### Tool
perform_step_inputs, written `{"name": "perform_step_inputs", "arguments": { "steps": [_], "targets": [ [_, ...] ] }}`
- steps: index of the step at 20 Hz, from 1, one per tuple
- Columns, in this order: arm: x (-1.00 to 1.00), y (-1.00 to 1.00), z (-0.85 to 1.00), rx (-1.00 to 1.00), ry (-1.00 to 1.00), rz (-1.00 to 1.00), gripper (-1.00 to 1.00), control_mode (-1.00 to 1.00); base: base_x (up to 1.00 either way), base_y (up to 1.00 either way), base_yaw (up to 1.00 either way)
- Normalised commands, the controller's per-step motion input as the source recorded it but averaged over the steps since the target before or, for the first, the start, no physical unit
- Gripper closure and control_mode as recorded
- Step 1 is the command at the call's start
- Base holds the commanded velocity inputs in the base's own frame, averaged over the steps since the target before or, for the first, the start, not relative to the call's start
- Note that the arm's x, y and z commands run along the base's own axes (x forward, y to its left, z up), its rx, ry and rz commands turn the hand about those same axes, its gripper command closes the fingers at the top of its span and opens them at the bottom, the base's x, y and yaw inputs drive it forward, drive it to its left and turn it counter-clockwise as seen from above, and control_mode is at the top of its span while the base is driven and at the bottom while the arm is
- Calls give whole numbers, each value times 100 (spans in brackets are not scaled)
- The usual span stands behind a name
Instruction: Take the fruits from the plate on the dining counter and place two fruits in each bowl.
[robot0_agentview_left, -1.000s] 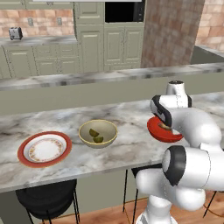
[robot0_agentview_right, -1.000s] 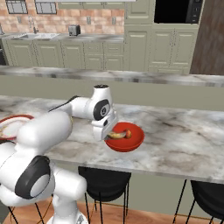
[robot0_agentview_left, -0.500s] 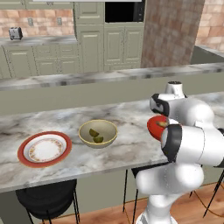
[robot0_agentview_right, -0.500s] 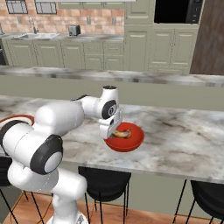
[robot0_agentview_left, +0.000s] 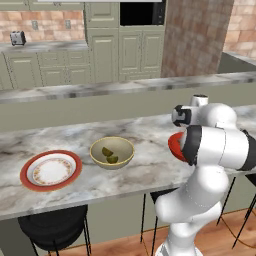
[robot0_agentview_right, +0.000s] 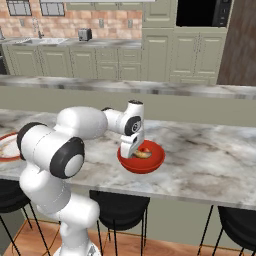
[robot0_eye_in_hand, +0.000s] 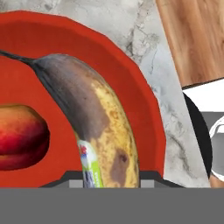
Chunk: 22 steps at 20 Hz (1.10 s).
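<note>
Resting in the glossy red bowl: a smooth orange-red fruit, with a mottled, brown-bruised banana held over the bowl.
Jaws closed on the banana over the veined marble table; two limes sit in the pale yellow-tan bowl, near the flat red-rimmed plate.

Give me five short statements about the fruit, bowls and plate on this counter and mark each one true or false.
1. The plate has no fruit on it. True.
2. The two limes lie in the red bowl. False: they lie in the yellow-tan bowl.
3. The banana is over the red bowl. True.
4. An orange-red fruit is in the red bowl. True.
5. The gripper stands wide open above the plate. False: it is shut on the banana, at the red bowl.
</note>
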Motion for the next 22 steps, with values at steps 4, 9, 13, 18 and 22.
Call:
{"name": "perform_step_inputs", "arguments": {
  "steps": [4, 9, 13, 18, 22],
  "targets": [
    [0, -2, -22, 0, 0, 0, 100, -100, 0, 0, 0],
    [0, -1, -25, 0, 0, -1, 100, -100, 0, 0, 0],
    [2, -1, -18, 0, 0, -1, 100, -100, 0, 0, 0],
    [14, -1, -18, 0, 0, 0, 100, -100, 0, 0, 0],
    [18, 0, -20, 0, 0, 0, 100, -100, 0, 0, 0]
  ]
}}
